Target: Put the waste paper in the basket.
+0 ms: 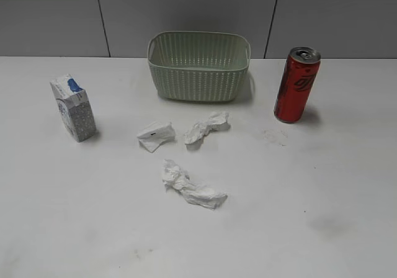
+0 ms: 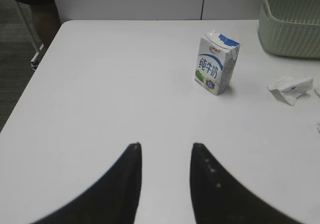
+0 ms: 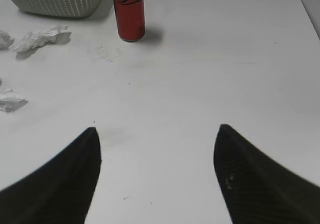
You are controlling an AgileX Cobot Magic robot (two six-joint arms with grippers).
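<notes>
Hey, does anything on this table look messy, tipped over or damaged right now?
Three wads of waste paper lie loose on the table in front of the empty basket. The milk carton's top is closed. The red can stands upright; nothing is spilled, only faint smudges.

exterior looks down frontally; both wrist views share the basket [image 1: 198,67].

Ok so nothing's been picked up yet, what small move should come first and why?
Probably bring the right gripper, open and empty, toward the nearest paper wad in front of the basket. All three wads lie on the table, the basket looks empty, and that wad shows at the right wrist view's upper left.
</notes>
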